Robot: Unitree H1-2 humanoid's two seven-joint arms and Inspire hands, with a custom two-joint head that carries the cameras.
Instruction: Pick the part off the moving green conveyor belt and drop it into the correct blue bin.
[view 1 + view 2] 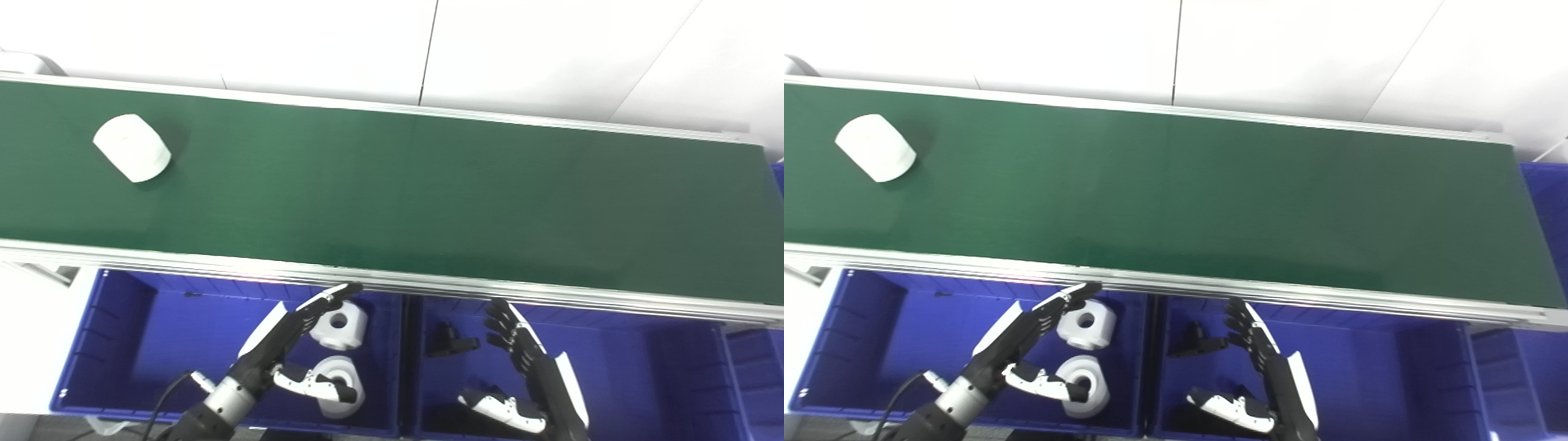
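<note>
A white cylindrical part (132,147) lies on its side on the green conveyor belt (429,202), far left. My left hand (288,346) is open and empty, hovering over the left blue bin (141,343), below the belt's near edge. That bin holds two white parts (339,324) (340,376). My right hand (520,373) is open and empty over the right blue bin (643,373), which holds a small black part (450,342). Both hands are far from the part on the belt.
The belt's silver near rail (429,285) runs just above both hands. A white wall (392,43) stands behind the belt. Another blue bin (753,380) shows at the right edge.
</note>
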